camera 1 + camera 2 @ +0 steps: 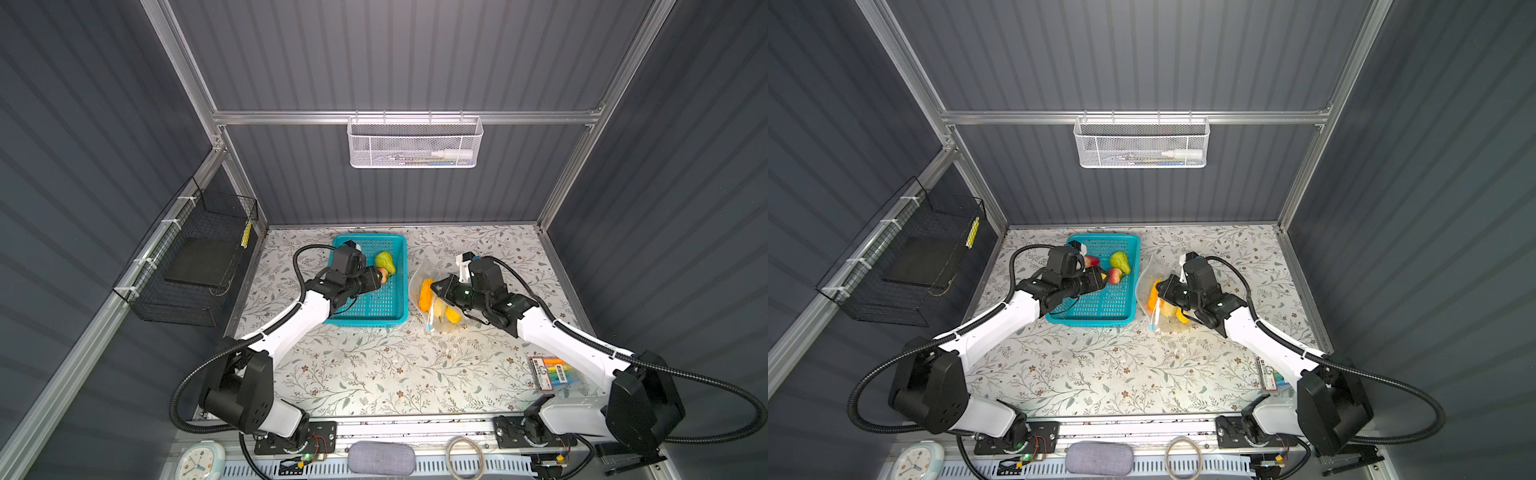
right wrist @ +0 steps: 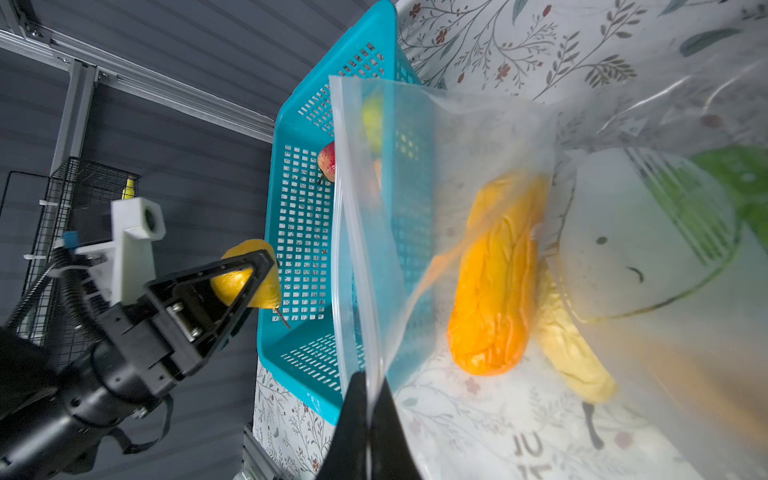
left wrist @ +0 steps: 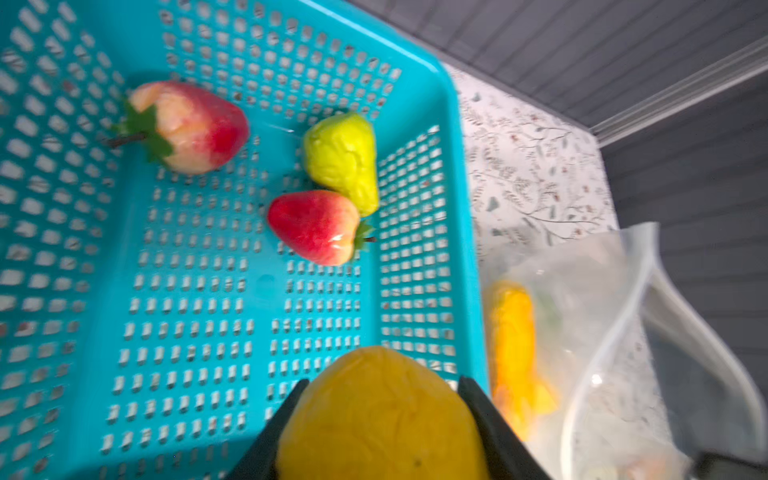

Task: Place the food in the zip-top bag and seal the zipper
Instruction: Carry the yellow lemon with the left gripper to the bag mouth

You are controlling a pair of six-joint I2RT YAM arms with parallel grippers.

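Gripping a yellow fruit (image 3: 382, 415) with left gripper (image 3: 382, 382) above the teal basket (image 3: 464, 199), pinching zip-top bag (image 2: 478, 137) mouth with right gripper (image 2: 368, 386); white label (image 2: 644, 232) illegible.

Nothing you can properly read here: a few big dark letters (image 2: 528, 446) show at the zip-top bag (image 2: 490, 141), cut off and blurred. The marker pack (image 1: 547, 372) label and the clock (image 1: 198, 461) dial are too small to make out.

Teal basket (image 1: 382, 305) on floral tabletop (image 1: 374, 374), marker pack (image 1: 550, 372) well apart, front right.
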